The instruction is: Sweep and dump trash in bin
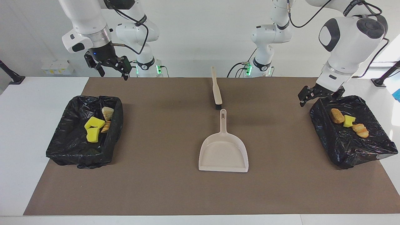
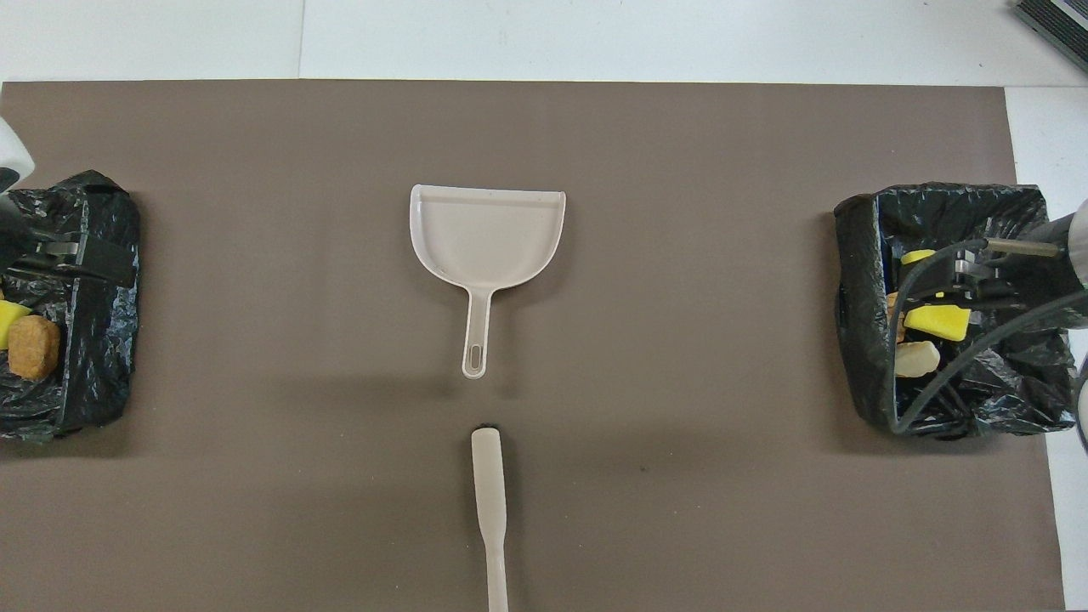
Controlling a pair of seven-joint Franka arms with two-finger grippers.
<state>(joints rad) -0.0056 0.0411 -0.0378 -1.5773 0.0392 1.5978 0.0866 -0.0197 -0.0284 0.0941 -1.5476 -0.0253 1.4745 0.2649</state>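
Trash lies in two black-lined bins. The bin [image 1: 62, 147] at the right arm's end holds yellow sponge chunks [image 1: 93, 128] and bread pieces [image 1: 107, 113]. The bin [image 1: 347, 150] at the left arm's end holds a brown piece [image 1: 337, 115], a yellow chunk [image 1: 349, 120] and a sliced piece [image 1: 361, 130]. The beige dustpan [image 1: 223, 153] lies mid-table with nothing in it, its handle toward the robots. The brush [image 1: 216, 89] lies just nearer to the robots. My left gripper [image 1: 315, 100] hangs open over that bin's rim. My right gripper [image 1: 114, 76] waits open, raised over the bin at its end of the table.
A brown mat [image 1: 162, 187] covers the table between the bins. In the overhead view the right arm's cables [image 2: 943, 340] hang over the bin [image 2: 863, 297] at that end. Small white boxes [image 1: 57, 66] stand on the table near the right arm's base.
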